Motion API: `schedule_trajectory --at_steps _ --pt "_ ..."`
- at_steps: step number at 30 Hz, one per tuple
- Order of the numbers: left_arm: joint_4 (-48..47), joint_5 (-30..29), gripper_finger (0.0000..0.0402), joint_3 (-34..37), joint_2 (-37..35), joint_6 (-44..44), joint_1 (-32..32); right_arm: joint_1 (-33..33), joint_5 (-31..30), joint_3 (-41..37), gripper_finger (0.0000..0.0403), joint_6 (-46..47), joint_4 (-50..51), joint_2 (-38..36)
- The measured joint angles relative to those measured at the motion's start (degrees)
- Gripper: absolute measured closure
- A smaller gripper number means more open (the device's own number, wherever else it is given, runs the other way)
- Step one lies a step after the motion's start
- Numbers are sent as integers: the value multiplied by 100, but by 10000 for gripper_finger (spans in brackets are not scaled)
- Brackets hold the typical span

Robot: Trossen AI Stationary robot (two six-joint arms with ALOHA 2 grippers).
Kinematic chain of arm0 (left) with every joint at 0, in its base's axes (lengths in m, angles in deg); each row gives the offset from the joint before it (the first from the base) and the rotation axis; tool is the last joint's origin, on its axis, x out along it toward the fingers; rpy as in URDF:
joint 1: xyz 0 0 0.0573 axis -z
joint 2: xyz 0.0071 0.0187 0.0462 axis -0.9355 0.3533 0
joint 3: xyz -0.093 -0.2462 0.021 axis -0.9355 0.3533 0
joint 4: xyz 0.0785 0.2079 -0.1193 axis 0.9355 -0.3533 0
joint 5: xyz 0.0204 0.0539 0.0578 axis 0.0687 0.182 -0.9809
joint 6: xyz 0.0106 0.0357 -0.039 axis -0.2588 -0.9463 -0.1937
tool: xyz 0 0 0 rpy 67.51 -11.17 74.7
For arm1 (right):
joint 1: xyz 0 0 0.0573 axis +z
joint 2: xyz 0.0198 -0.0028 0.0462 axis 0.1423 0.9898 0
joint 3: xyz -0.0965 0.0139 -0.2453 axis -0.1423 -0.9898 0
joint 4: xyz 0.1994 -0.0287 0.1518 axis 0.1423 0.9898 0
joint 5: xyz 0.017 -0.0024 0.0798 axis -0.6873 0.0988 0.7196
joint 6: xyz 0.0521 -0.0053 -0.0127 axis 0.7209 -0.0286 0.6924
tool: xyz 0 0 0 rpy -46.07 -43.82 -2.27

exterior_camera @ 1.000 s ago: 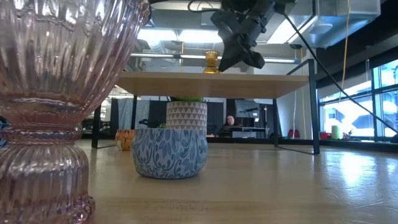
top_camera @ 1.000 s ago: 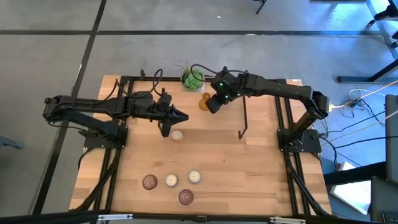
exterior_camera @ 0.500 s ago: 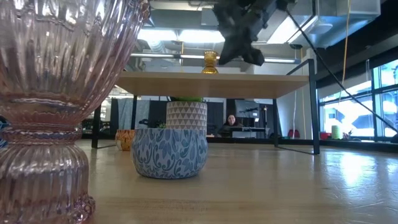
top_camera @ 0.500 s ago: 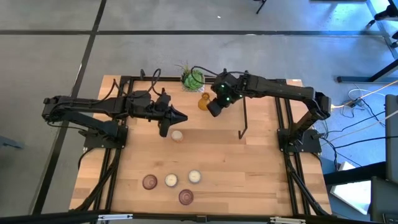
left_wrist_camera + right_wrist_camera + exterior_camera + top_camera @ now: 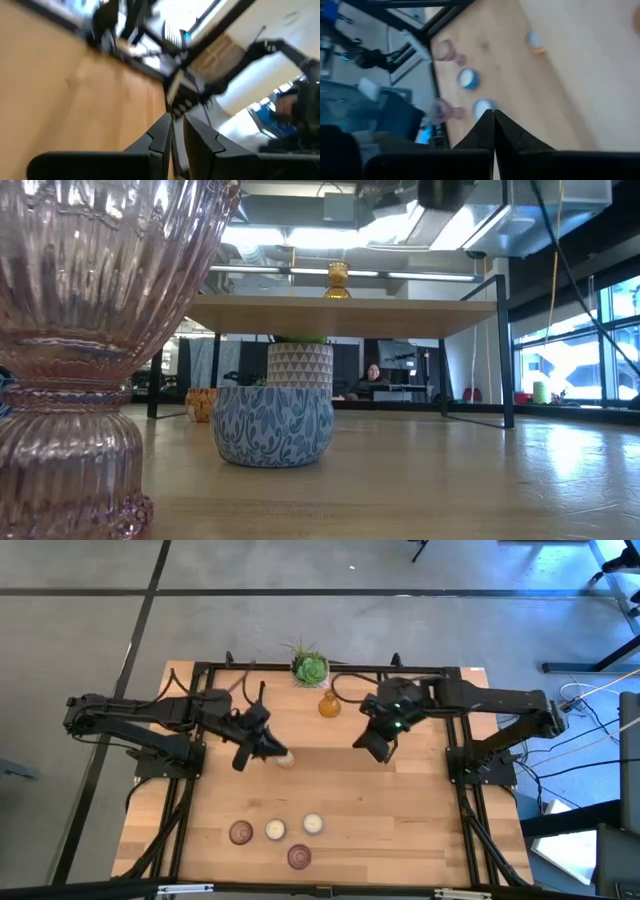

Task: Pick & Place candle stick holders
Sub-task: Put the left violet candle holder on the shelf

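Note:
An amber glass holder (image 5: 328, 705) stands on the raised shelf (image 5: 400, 316) at the far side; it also shows in the low view (image 5: 338, 280). A low cream-topped holder (image 5: 286, 758) stands on the table at mid-left. Two pinkish holders (image 5: 240, 832) (image 5: 299, 857) and two cream-topped ones (image 5: 275, 830) (image 5: 313, 824) stand near the front edge. My left gripper (image 5: 276, 750) is slightly open, with its tip right beside the mid-left cream holder. My right gripper (image 5: 375, 747) is shut and empty, above the table to the right of the amber holder. My left gripper's slightly open tips are right beside the cream-topped holder's left side (image 5: 282, 756). I cannot tell whether they touch it, and the left wrist view does not show the holder.
A green spiky plant (image 5: 310, 668) stands at the far edge behind the amber holder. A black frame post (image 5: 392, 730) carries the shelf. In the low view a pink glass holder (image 5: 90, 350) fills the left, and a blue-patterned holder (image 5: 272, 425) stands mid-table.
My right gripper has drawn away from the amber holder on the shelf, toward the table's near and right side, and has risen out of the low view. The amber holder stays upright on the shelf. My left gripper has swung toward the near edge, closer to the cream-topped holder.

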Motion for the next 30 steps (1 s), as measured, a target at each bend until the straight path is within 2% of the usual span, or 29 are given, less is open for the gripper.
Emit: schedule_trajectory --at_steps 2,6,10,14,18,25,30 --pt "-318 -152 357 2 51 193 211 222 0 0 399 151 2 -115" --pt "-592 -828 357 2 94 761 813 688 -1 0 389 338 27 -220" --pt "-762 -1506 357 4 93 1536 1450 1195 -7 0 379 462 166 -220" --pt "-1007 -1801 355 4 175 2562 2057 1749 -273 -2 366 657 397 -210" --pt "-1514 -1716 344 3 353 3694 2601 2337 -849 -2 350 795 387 -209" --pt "-2432 -617 298 2 684 5638 3429 3002 -2006 -2 313 1127 349 -209" --pt "-2870 -594 271 0 843 6325 3894 3330 -2586 -2 284 1327 292 -209"
